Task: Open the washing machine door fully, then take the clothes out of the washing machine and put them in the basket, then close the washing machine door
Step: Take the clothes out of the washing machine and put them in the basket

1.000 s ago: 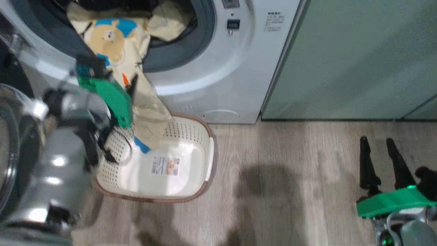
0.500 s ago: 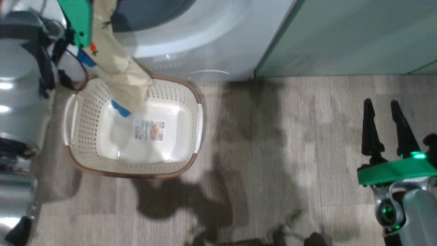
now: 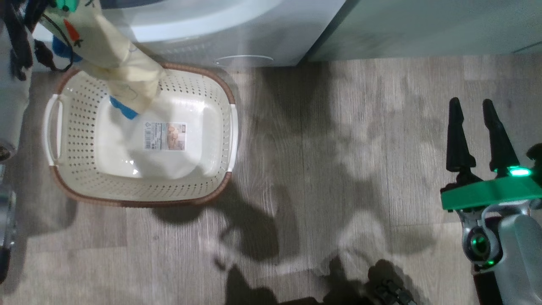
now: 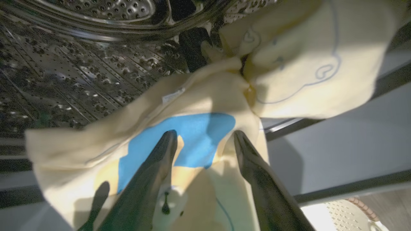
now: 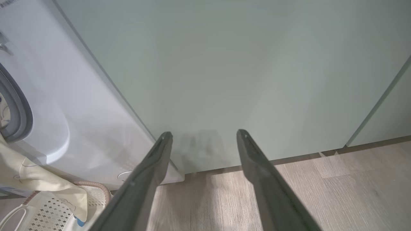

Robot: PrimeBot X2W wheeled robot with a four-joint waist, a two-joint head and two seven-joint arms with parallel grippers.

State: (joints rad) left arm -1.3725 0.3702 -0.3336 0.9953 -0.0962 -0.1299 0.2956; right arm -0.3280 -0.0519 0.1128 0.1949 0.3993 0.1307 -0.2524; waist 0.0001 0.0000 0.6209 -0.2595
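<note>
1. Left jaws: spread wide, nothing pinched between them. Two dark fingers (image 4: 151, 173) lying over the clothes (image 4: 205, 93), tips on either side of a blue patch (image 4: 196, 138). Touching the cloth or just above it: cannot tell.
2. Right jaws: also wide, holding nothing. Over the wooden floor (image 3: 338, 148), well to the right of the basket (image 3: 127, 202), pointed at a sage-green cabinet front (image 5: 240, 64).
3. Just past the left tips: pale yellow cloth bunched at the mouth of the perforated steel drum (image 4: 74, 73).
4. Below that mouth: one yellow length hanging down the white front of the washing machine (image 3: 220, 29). Blue-edged end inside the basket, near its far rim and beside the label (image 3: 164, 136).
5. Basket upright on the floor, just in front of the machine's foot.
</note>
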